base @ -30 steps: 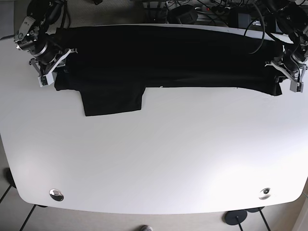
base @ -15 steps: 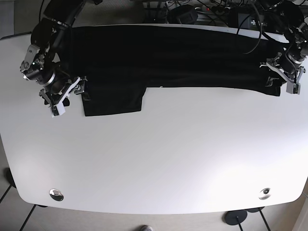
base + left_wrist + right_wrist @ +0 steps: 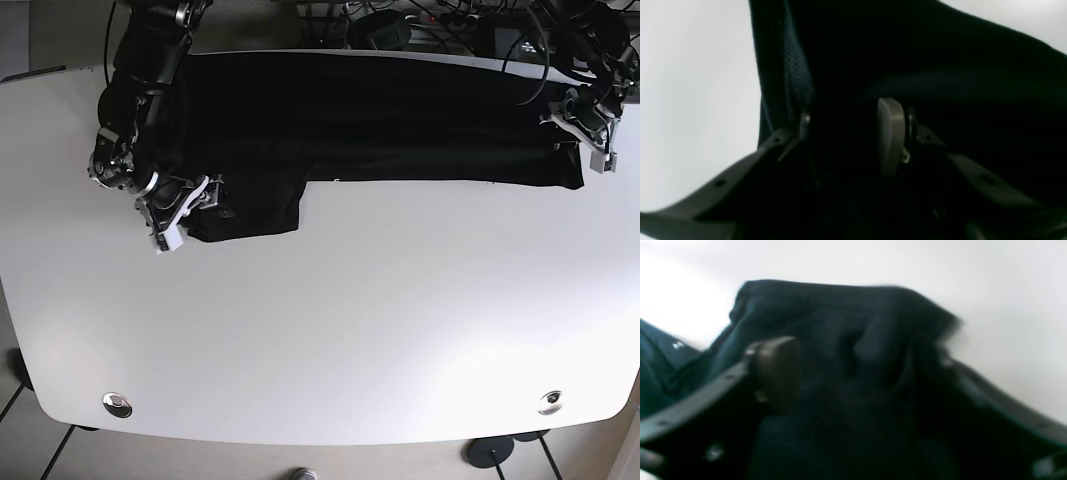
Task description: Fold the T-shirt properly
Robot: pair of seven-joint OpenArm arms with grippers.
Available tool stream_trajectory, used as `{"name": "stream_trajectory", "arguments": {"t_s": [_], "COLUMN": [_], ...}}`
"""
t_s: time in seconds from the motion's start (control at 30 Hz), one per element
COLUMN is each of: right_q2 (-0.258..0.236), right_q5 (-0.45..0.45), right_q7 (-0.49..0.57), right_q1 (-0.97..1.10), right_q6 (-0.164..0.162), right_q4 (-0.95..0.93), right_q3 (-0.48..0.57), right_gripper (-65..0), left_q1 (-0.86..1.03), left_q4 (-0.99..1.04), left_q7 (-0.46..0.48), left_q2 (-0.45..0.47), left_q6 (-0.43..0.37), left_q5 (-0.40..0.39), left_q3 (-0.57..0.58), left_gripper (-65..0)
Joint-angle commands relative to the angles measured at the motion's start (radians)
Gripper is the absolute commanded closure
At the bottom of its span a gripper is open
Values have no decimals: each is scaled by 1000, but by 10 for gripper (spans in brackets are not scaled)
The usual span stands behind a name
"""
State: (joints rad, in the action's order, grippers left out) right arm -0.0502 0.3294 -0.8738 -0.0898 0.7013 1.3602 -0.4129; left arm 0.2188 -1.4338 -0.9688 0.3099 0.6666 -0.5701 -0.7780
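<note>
right tool [image 3: 170, 215] closes on black T-shirt [image 3: 360, 120] sleeve | left tool [image 3: 590, 135] part open at its other end | white table [image 3: 350, 320]

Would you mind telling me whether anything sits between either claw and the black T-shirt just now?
Nothing visible does. The right claw is already on the T-shirt at its sleeve, with cloth between the fingers. The left claw is at the shirt's opposite end, fabric bunched between its fingers.
</note>
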Motion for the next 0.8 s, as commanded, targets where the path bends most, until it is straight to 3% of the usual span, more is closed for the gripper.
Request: {"name": "stream_trajectory", "arguments": {"t_s": [0.03,0.1,0.13,0.2,0.3,0.43,0.6,0.7,0.73,0.8], "right_q2": [-1,-3,-4,-4,-1,48,48,48,46,45], "right_q5": [-20,-16,-8,24,80,103,222,228,228,228], "right_q7": [3,15,15,-5,-135,-272,-276,-273,-273,-273], "right_q1": [-6,-9,-9,23,86,209,347,396,402,413], "right_q6": [-3,-3,-3,-3,-3,-3,-3,-3,-3,-3], "right_q4": [5,8,25,158,382,629,657,652,637,598], "right_q3": [-1,4,4,-4,-28,-133,-263,-311,-323,-353], "right_gripper": [-205,-3,-30,-11,-14,-14,-19,-22,-35,-138], "left_q1": [-2,-2,-2,-2,-2,-3,-3,-3,-3,-3], "left_q4": [-11,-11,-11,-11,-11,-11,-11,-11,-11,-14], "left_q7": [12,12,12,12,12,12,12,12,12,12], "left_q2": [21,19,19,19,19,22,25,27,27,27], "left_q6": [0,0,0,0,0,0,0,0,0,0], "left_q5": [-6,-6,-6,-6,-6,-6,-5,-5,-5,-5], "left_q3": [-5,-5,-5,-5,-5,-5,-5,-5,-5,-4], "left_gripper": [-237,-237,-237,-237,-237,-237,-237,-237,-237,-237]}}
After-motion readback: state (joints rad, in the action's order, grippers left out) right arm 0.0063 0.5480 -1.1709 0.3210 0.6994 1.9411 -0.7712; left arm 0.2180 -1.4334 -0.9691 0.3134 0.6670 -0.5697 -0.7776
